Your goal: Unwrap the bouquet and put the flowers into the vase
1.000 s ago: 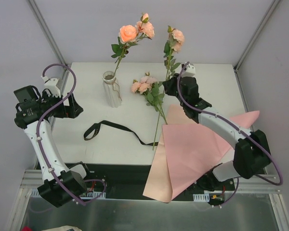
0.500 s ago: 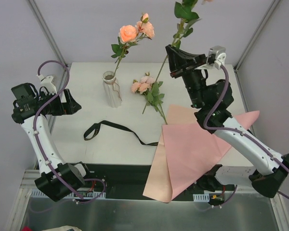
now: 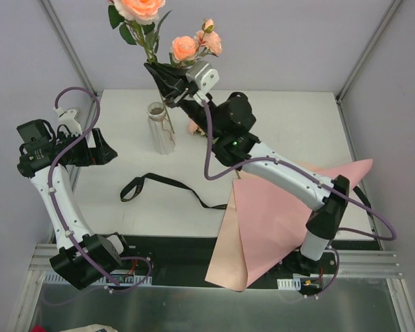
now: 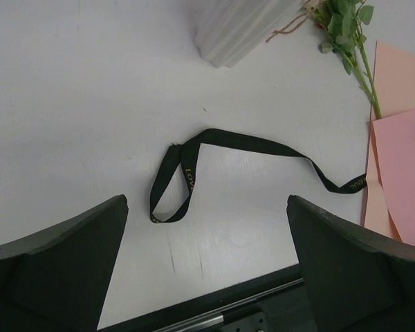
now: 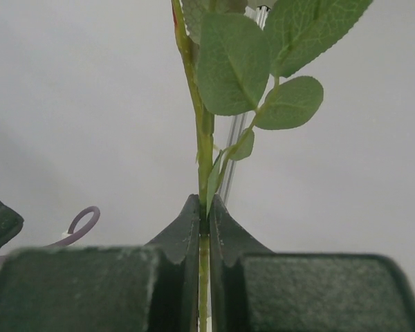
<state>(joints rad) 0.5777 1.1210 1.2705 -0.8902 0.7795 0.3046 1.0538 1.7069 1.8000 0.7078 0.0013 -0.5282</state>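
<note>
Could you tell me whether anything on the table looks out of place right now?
Yes: the pink wrapping paper hangs well over the near edge of the table, so it could slide off. The black ribbon lies loose mid-table. Nothing looks spilled or damaged.

Matt pink paper (image 3: 277, 214), ribbed vase (image 4: 242, 28), cloth ribbon (image 4: 256, 142), smooth table (image 4: 90, 104).

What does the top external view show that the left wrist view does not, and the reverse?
Only top external: the right gripper, jaws shut on the stem of a peach rose, held high near the vase, where another rose already stands. Only left wrist: gold lettering on the black ribbon. Both: vase, ribbon, pink paper, white table.
</note>
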